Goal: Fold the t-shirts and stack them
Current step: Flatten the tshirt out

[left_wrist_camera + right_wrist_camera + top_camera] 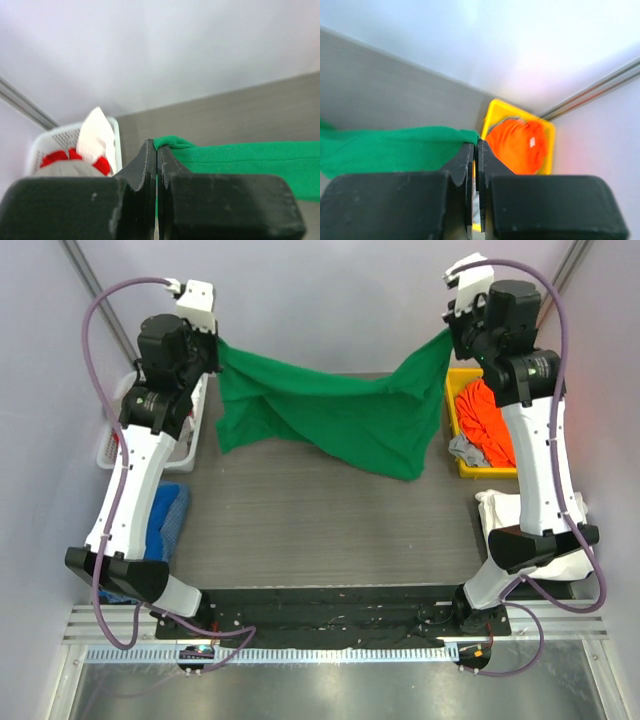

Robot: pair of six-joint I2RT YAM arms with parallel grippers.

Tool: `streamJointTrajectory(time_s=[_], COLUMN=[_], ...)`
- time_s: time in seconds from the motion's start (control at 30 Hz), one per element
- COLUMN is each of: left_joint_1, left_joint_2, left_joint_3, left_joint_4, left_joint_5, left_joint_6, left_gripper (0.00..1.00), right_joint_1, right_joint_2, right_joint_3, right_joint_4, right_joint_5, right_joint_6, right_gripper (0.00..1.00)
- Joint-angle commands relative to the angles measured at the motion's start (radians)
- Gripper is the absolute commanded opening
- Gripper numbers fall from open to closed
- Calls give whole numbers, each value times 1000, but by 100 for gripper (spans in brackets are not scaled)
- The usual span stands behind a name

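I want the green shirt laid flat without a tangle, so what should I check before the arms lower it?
1. Left gripper shut on the green t-shirt: ok.
2. Right gripper shut on its other end: ok.
3. Cloth stretched smooth between them: not ok, it sags and bunches.
4. Bare table in front of it: ok.
5. Collar and sleeve positions: cannot tell.

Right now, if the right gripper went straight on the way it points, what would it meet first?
Likely the yellow bin, at its rim beside the orange shirt, though depth is unclear. The right gripper is shut on the green shirt.
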Motion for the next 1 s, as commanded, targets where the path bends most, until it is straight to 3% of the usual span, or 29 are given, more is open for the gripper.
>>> streamJointTrajectory(time_s=[0.0,0.17,0.37,0.63,0.97], left_joint_1=[-3,-3,-15,-26,-27], left_joint_2=[3,-2,-86,-250,-388], left_joint_3=[117,177,118,-71,-298], left_joint_4=[87,84,55,7,27], left_joint_5=[-11,-44,-34,-96,-143], left_joint_6=[-7,40,83,151,146], left_gripper=[0,0,0,0,0], right_joint_1=[-5,-5,-4,-5,-4], right_joint_2=[-1,-38,-139,-300,-343], right_joint_3=[137,142,120,46,146], right_joint_4=[94,161,145,140,166], right_joint_5=[91,148,158,146,100], right_joint_6=[-48,-94,-90,-85,-61], right_gripper=[1,1,1,1,1])
